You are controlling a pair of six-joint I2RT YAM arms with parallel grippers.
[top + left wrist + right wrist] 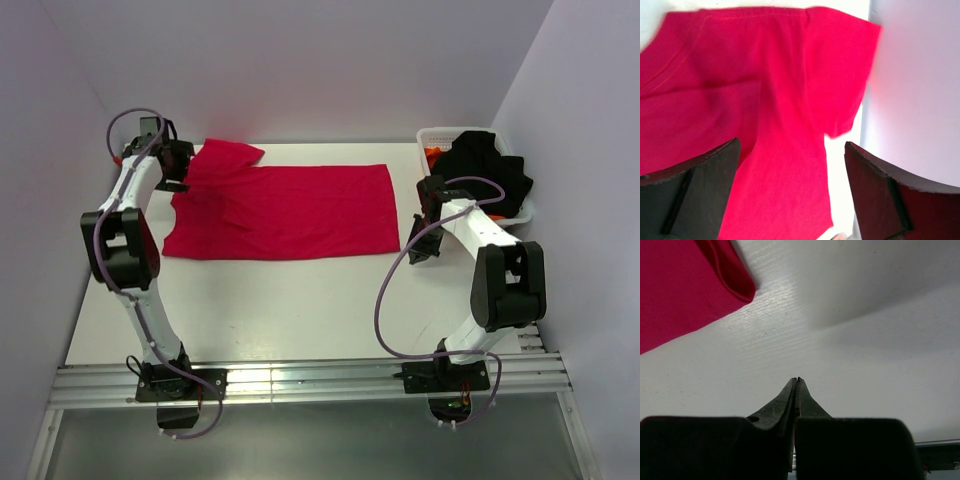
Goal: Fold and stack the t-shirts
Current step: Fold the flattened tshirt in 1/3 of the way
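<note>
- The red shirt [290, 210] lies spread flat on the table [300, 310], its long side running from one gripper toward the other.
- The left gripper [178, 165] sits at the shirt's left end, over the sleeve.
- In the left wrist view its fingers [700, 185] are spread wide. The red cloth [765, 100] fills the gap between them and runs on beyond the tips.
- One sleeve reaches out toward the right finger, ending just short of it. The view does not show whether the fingers touch the cloth.
- The right gripper [418, 245] stands just off the shirt's right edge, apart from it.
- In the right wrist view the fingers [796, 390] are pressed together on nothing. The shirt's hem corner [735, 285] lies ahead and to the left of the tips, and bare table [840, 365] lies under them.
- Beyond the right arm, a white basket [435, 133] holds a black shirt [490, 170] and an orange shirt [433, 153].
- The table is white, with pale walls at the back and sides.
- A metal rail [300, 383] carries both arm bases at the near edge.
</note>
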